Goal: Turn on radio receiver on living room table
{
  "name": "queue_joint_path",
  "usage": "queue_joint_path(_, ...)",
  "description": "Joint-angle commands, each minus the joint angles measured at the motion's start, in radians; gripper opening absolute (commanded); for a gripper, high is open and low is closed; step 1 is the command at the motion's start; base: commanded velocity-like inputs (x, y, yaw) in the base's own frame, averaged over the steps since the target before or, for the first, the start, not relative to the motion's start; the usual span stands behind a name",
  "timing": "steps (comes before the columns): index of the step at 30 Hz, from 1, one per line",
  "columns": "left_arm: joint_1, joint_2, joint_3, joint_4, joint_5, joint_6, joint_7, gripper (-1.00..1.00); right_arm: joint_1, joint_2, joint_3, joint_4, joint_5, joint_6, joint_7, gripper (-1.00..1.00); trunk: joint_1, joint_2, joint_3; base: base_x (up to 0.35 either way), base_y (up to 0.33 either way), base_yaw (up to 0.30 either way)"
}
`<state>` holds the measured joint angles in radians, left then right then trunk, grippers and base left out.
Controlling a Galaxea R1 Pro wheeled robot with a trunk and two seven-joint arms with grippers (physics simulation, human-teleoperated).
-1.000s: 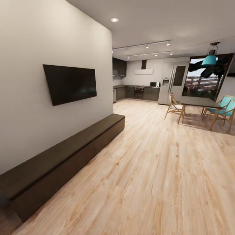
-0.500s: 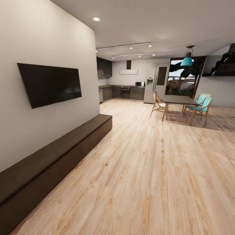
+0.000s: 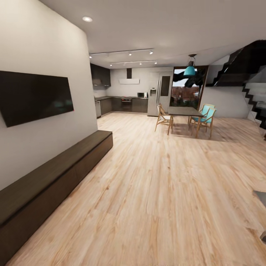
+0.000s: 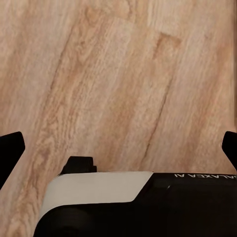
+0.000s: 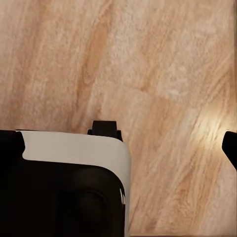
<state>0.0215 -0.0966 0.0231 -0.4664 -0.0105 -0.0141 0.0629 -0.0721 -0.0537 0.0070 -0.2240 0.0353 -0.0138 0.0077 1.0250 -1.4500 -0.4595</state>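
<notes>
The robot was on its way, and the radio was nowhere I could see yet. It should turn slowly and look for a low grey table. At the left of the head view hung a black TV; far back stood a dining table. The wrist views looked down at floor planks. Both jaws were wide open, holding nothing.
</notes>
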Motion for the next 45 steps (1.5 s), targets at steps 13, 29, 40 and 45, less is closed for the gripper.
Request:
queue_joint_path(13, 0.0, 0.0, 0.0, 0.002, 0.001, -0.014, 0.0, 1.0, 0.0, 0.0, 0.001, 0.0, 0.0, 0.0, 0.0, 1.0, 0.0, 0.0, 0.0, 0.0, 0.0, -0.279)
queue_joint_path(29, 0.0, 0.0, 0.007, 0.002, 0.002, -0.015, 0.0, 1.0, 0.0, 0.0, 0.001, 0.001, -0.001, -0.001, 0.0, 1.0, 0.0, 0.0, 0.0, 0.0, 0.0, -0.279)
queue_joint_path(40, 0.0, -0.001, 0.006, 0.002, 0.003, -0.015, 0.0, 1.0, 0.0, 0.0, 0.001, 0.002, -0.002, -0.02, 0.0, 1.0, 0.0, 0.0, 0.0, 0.0, 0.0, -0.279)
queue_joint_path(45, 0.0, 0.0, 0.006, 0.002, 0.003, -0.022, -0.001, 1.0, 0.0, -0.002, 0.0, 0.002, -0.002, -0.021, 0.0, 1.0, 0.0, 0.0, 0.0, 0.0, 0.0, -0.279)
